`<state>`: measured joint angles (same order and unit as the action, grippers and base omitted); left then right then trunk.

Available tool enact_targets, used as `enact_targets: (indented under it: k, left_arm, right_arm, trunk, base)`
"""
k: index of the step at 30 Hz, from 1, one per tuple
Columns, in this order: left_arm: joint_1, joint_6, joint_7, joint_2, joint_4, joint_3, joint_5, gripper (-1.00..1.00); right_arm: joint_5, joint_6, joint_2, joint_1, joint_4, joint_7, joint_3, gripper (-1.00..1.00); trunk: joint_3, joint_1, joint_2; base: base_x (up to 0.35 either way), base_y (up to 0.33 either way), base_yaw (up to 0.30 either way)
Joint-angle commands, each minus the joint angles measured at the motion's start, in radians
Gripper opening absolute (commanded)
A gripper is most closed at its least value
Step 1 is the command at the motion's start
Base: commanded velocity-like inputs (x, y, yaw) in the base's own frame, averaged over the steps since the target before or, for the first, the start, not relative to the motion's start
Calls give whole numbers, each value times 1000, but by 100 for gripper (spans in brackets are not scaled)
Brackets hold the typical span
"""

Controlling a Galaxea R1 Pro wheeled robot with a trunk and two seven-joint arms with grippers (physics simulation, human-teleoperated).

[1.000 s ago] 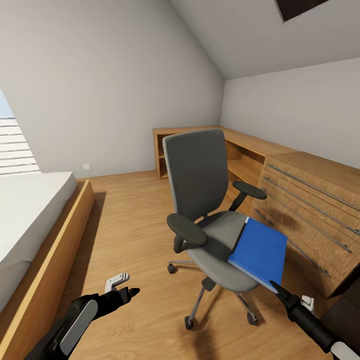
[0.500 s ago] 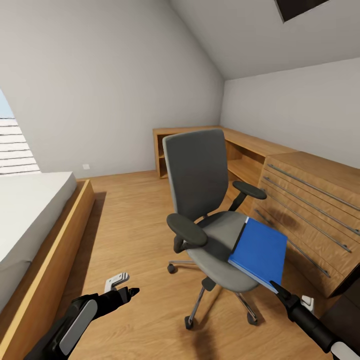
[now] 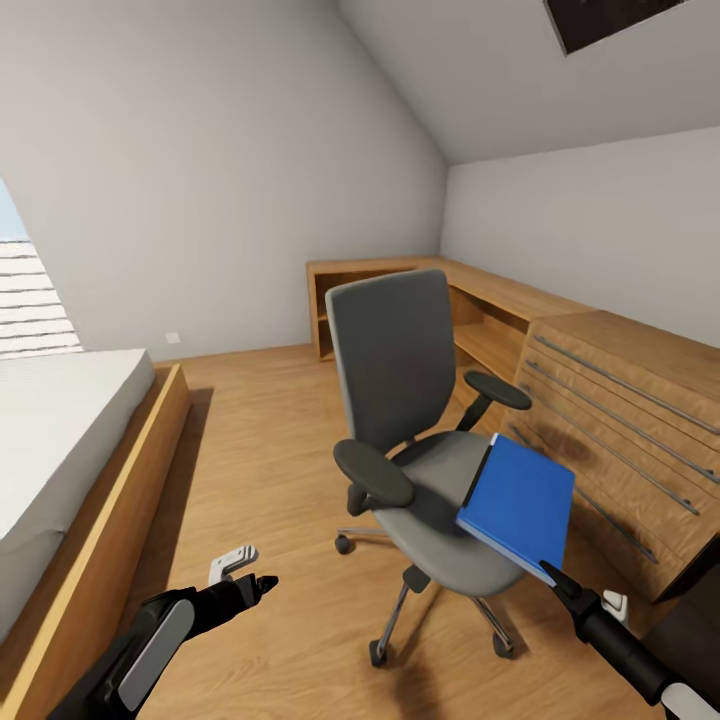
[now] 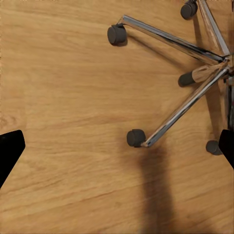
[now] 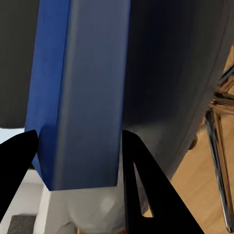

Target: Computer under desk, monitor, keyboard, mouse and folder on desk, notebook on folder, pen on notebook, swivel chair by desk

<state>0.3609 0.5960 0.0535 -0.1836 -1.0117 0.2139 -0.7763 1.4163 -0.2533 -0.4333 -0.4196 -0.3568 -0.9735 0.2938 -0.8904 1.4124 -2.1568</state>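
- Room: attic bedroom, wooden floor (image 3: pixel 260 440); bed (image 3: pixel 60 420) to the far side of your left gripper (image 3: pixel 262 583); drawer unit (image 3: pixel 630 400) beyond the right gripper (image 3: pixel 552 577).
- Folder (image 3: pixel 520 500): blue, just lifted off the swivel chair (image 3: pixel 420 400) seat, its near corner overhanging and sitting between the right fingers.
- Right gripper: jaws astride the folder's edge (image 5: pixel 80 97); you have it pinched.
- Left gripper: parted, empty, over bare floor near the chair's castors (image 4: pixel 136 138).
- Advice: confirm a firm bite, then go on lifting straight up, keeping the folder level, before you turn away.
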Motion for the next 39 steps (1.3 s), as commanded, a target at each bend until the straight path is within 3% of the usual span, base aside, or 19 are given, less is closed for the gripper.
enact_targets:
  k: [1,16,22,27,35,39]
  left_arm:
    - [0,2,6,-1,-1,3,-8,100]
    - [1,-2,12,0,10,5,-8,100]
    - [1,-5,16,1,50,7,-8,100]
    - [1,-9,17,0,103,5,-7,100]
    - [1,-57,17,0,151,5,0,100]
    - [1,-63,19,0,153,6,30,100]
  right_arm:
    - [10,-9,-1,-1,-1,-3,5,-100]
    - [9,-5,1,-1,-11,12,6,-100]
    - [8,4,36,0,-40,37,8,-100]
    - [6,19,51,-1,-58,87,10,-100]
    - [-52,100,53,1,-134,177,12,-100]
    - [-68,105,52,1,-142,188,11,-100]
  trunk:
    - [2,-4,7]
    - [49,-62,112]
    - [68,-85,154]
    - [84,-104,189]
    - [109,-134,245]
    - [121,-150,273]
  base:
    - [0,0,0]
    - [0,0,0]
    - [0,0,0]
    - [0,0,0]
    - [0,0,0]
    - [0,0,0]
